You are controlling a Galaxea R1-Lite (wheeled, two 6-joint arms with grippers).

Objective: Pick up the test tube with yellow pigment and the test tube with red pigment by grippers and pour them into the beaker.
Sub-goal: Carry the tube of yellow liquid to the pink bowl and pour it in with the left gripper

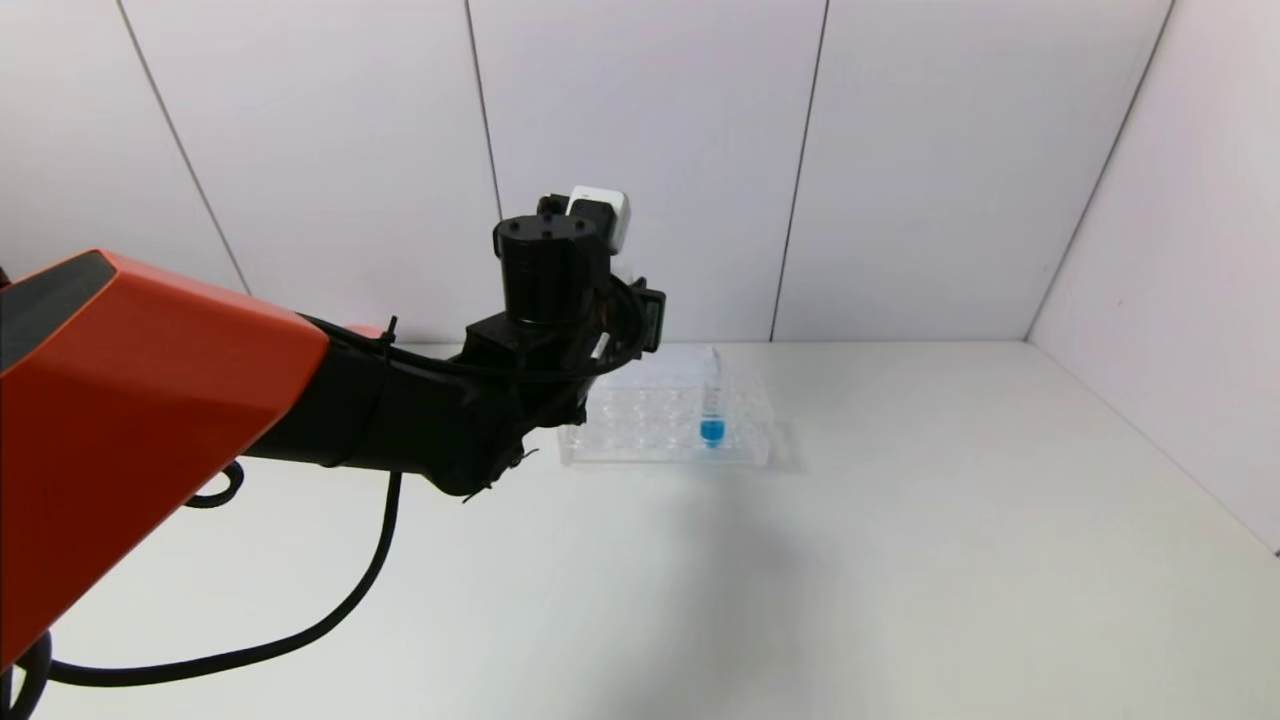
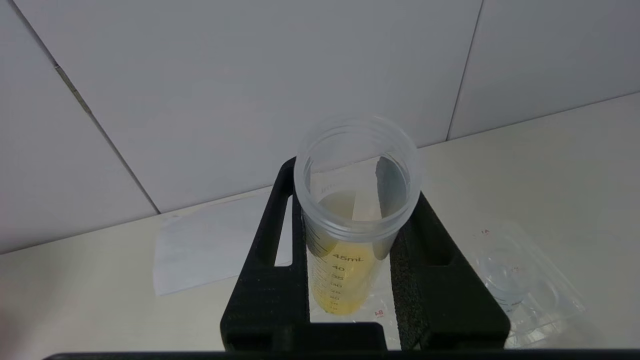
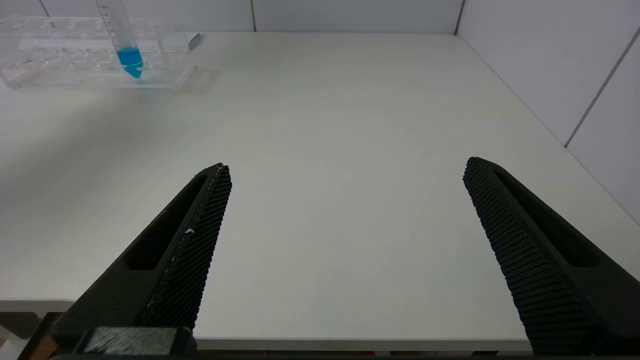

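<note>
- Jaws of the left gripper (image 2: 350, 280) are clamping the yellow tube (image 2: 350, 220), raised near the rack (image 1: 668, 418); right gripper (image 3: 345, 240) jaws are gaping wide over the desk (image 3: 350, 125).
- Tilting carelessly is risking a spill onto the desk, likely.
- Yellow liquid is sitting in the held tube; blue tube (image 1: 712, 405) is standing in the rack. Beaker and red tube are not showing.

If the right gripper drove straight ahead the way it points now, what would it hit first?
Probably nothing close: the open right gripper points over bare table. The tube rack lies off to one side; beyond looks like wall, depth unclear.
</note>
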